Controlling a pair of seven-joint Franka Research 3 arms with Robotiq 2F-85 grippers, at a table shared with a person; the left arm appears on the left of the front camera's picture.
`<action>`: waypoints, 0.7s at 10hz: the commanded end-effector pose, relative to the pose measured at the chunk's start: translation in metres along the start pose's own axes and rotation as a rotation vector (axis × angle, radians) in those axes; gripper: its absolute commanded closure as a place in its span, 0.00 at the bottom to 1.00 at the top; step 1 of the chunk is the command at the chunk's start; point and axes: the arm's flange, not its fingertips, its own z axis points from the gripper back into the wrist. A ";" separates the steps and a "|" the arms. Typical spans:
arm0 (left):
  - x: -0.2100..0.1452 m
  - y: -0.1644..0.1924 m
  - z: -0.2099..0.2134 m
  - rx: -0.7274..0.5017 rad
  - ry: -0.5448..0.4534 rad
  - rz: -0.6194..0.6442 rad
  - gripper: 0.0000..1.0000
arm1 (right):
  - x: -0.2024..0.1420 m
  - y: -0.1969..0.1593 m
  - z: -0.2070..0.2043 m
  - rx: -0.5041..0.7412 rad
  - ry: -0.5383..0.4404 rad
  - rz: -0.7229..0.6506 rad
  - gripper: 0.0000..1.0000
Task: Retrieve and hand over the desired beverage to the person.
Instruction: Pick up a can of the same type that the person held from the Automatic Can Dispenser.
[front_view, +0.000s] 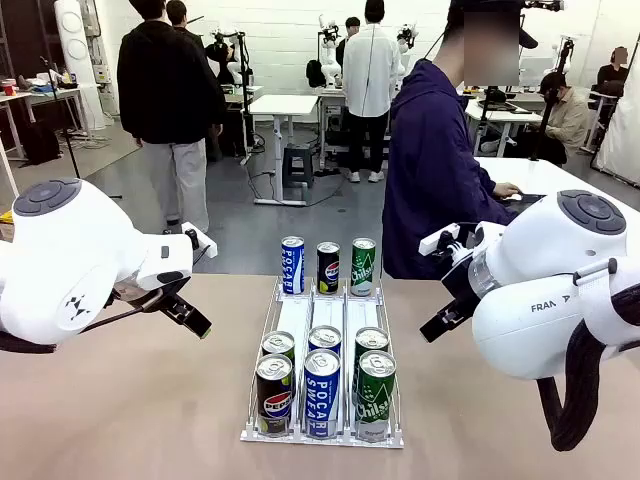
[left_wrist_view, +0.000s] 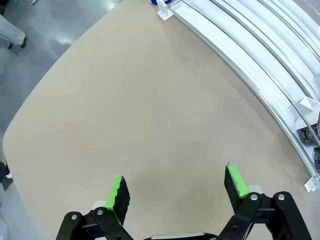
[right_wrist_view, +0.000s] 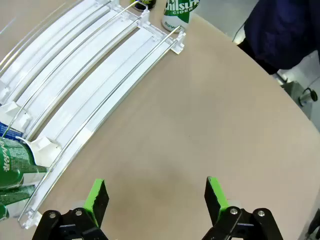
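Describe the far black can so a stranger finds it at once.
Find the white three-lane rack in the middle of the table. Three cans stand at its far end, toward the person. Take the middle one, the black can, between a blue can and a green can.

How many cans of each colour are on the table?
blue Pocari Sweat cans: 3
black Pepsi cans: 3 (one sits mostly hidden behind the front one, so its colour is a best guess)
green Chilsung cider cans: 3
Total: 9 cans
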 end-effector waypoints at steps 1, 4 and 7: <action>0.000 0.000 0.000 0.000 0.000 0.000 0.00 | 0.000 0.000 0.000 0.000 -0.001 0.000 0.00; 0.000 0.000 0.000 0.000 0.000 0.000 0.00 | 0.000 0.000 0.000 0.000 -0.001 0.000 0.00; 0.000 0.000 0.000 0.000 0.000 0.000 0.00 | 0.000 0.000 0.000 0.000 -0.001 0.000 0.00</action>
